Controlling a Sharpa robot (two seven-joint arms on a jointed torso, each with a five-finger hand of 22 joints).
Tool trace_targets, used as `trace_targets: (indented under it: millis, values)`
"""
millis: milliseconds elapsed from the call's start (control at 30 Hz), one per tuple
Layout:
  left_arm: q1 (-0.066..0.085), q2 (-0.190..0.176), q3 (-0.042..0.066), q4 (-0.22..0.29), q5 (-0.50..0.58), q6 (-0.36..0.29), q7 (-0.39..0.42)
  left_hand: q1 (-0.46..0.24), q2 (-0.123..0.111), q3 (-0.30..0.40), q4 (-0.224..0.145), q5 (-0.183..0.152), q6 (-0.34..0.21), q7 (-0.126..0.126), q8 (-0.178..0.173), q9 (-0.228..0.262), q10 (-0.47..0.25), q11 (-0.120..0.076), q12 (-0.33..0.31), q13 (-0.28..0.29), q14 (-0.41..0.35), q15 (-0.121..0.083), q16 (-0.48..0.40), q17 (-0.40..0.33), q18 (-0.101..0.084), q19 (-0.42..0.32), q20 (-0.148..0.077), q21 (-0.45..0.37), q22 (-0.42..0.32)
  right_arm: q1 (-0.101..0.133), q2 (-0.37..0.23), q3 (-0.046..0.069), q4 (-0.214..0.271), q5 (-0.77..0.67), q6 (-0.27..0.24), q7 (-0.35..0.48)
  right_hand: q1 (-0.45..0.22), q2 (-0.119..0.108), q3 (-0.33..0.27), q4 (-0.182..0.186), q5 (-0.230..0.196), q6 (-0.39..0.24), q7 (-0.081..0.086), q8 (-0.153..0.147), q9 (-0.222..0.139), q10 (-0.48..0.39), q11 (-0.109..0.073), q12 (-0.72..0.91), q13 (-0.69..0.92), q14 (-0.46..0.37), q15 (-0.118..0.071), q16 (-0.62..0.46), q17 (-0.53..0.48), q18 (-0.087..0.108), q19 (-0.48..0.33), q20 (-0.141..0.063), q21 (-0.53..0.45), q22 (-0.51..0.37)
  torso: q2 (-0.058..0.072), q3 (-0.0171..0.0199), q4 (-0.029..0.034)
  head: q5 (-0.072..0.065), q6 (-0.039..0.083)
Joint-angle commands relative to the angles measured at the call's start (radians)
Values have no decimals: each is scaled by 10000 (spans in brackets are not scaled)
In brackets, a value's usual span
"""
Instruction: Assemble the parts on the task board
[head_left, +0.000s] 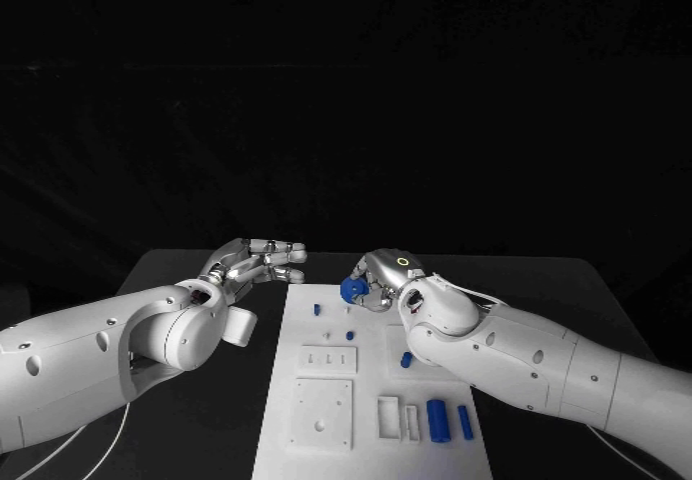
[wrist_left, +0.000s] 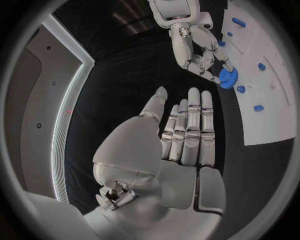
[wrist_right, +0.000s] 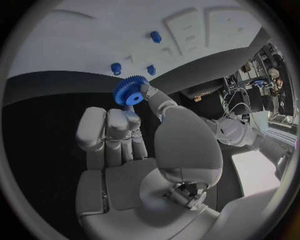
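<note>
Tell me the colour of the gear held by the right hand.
Blue; the gear pinched by the right hand shows best in the right wrist view.

The left hand (wrist_left: 181, 135) is lying open over the black table (wrist_left: 125, 100), fingers straight and side by side. Beyond it, the right hand (wrist_left: 203, 52) is pinching a blue gear (wrist_left: 227, 77) at the edge of the white task board (wrist_left: 275, 110), where small blue parts (wrist_left: 241, 89) are standing.

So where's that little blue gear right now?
The blue gear is pinched in the right robot hand, above the far end of the white board, just right of the empty left robot hand in the head view.
</note>
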Motion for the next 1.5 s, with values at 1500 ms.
trace_targets:
  millis: [1500]
  values:
    - [9,207,8,-107,-31,185,18,49,-11,-17,47,-19,-96,10,-30,14,-51,-7,10,17,-52,18,33,-18,24,-41,32,41,-42,-124,1413,-766,-2135,-52,529,3,-187,-226,-437,279,-201,-799,205,-5,-22,-298,162,-483,-401,-37,69,-311,-281,-42,292,56,-243,1366,13,7,18,97,-15]
